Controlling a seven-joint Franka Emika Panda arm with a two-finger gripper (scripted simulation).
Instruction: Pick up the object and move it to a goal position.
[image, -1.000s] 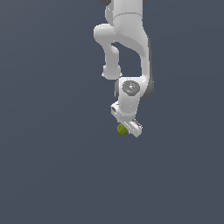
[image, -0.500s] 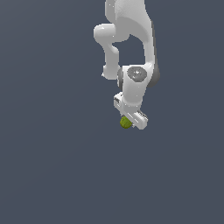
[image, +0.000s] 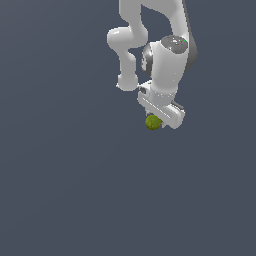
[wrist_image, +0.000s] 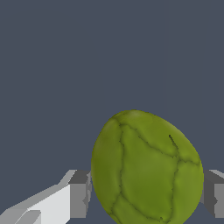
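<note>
The object (image: 153, 122) is a small olive-green roundish lump with dark veins, seen just below the white hand of the arm in the exterior view. In the wrist view the object (wrist_image: 146, 168) fills the space between the two grey fingertips, one pad (wrist_image: 79, 192) pressed against one side and the other pad (wrist_image: 214, 192) against the opposite side. My gripper (image: 159, 121) is shut on the object and holds it off the floor. The fingertips are mostly hidden behind the hand in the exterior view.
A flat dark grey-blue floor (image: 65, 190) surrounds the arm on every side. The white arm's elbow and wrist links (image: 165, 65) rise above the gripper toward the frame's upper edge.
The arm has carried the object toward the exterior view's right and upward, and the wrist has swung that way too. The grip on the object has held.
</note>
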